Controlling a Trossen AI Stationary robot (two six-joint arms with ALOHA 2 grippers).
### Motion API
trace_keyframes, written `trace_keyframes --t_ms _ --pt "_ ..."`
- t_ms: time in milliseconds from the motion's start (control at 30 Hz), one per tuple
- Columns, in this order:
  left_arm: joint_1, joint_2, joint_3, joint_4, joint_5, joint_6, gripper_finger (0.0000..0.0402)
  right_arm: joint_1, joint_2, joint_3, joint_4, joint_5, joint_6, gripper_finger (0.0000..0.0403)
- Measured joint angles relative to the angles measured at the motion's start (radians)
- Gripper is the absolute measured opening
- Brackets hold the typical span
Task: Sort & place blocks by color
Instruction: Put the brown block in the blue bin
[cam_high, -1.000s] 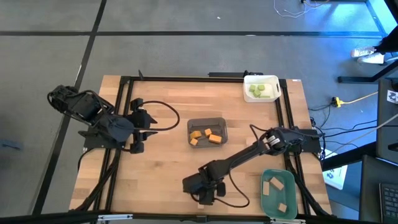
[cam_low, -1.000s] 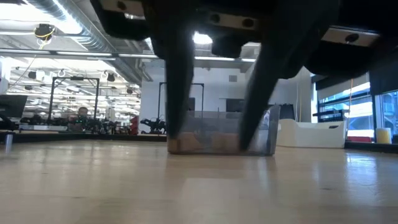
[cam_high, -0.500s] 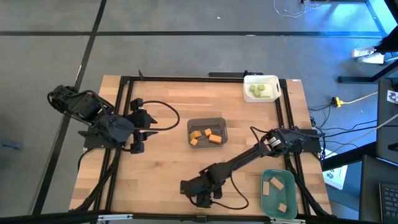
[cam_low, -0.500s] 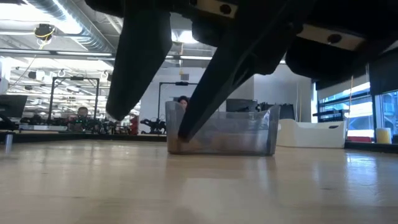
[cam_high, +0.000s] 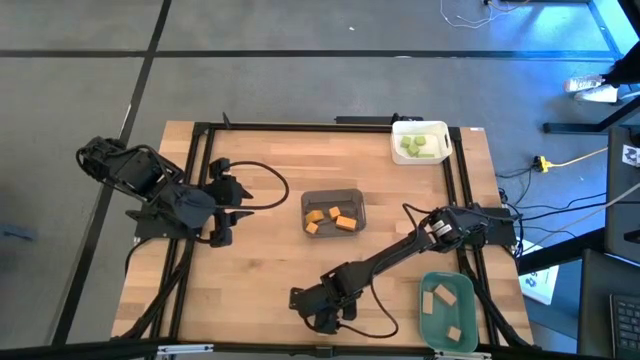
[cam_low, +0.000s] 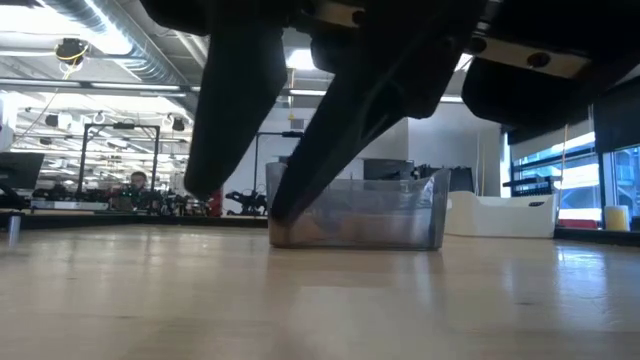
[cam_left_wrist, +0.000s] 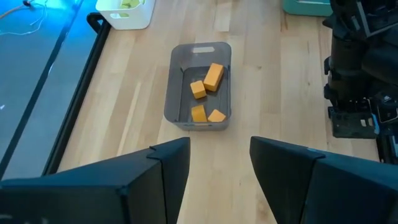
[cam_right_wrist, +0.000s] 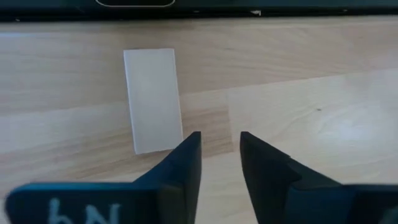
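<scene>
Several orange blocks (cam_high: 331, 218) (cam_left_wrist: 208, 94) lie in the grey tray (cam_high: 350, 194) at mid-table. Light green blocks (cam_high: 419, 147) sit in the white tray (cam_high: 400, 128) at the far right. Tan blocks (cam_high: 441, 294) lie in the green tray (cam_high: 463, 300) at the near right. My right gripper (cam_high: 320, 315) (cam_right_wrist: 221, 140) (cam_low: 243, 200) is open, low over the table near its near edge, and holds nothing. A pale flat rectangle (cam_right_wrist: 153, 99) lies on the wood just beyond and beside its fingertips. My left gripper (cam_high: 235, 211) (cam_left_wrist: 219, 146) waits open at the left, facing the grey tray.
A black frame rail (cam_high: 300, 127) runs around the tabletop, and its near bar (cam_right_wrist: 199, 6) lies just ahead of my right gripper. Cables trail from both arms across the wood (cam_high: 268, 180). Bare wood lies between the grey tray and the near edge.
My right gripper has shifted a little toward the table's left and near edge. It has tipped, so its fingers slant in the low view where they hung upright before. Over the last half second it has barely moved.
</scene>
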Motion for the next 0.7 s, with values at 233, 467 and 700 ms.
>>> trace_keyframes --t_ms 233,467,700 --pt "0.000 0.000 0.000 0.000 0.000 -0.005 0.0160 0.000 0.000 0.000 0.012 0.009 0.001 0.0080" --pt "0.000 0.000 0.000 0.001 0.000 -0.039 0.0160 0.000 0.000 0.000 0.034 0.080 0.001 0.0121" --pt "0.000 0.000 0.000 0.001 0.000 -0.053 0.0160 0.000 0.000 0.001 0.024 0.079 0.000 0.0180"
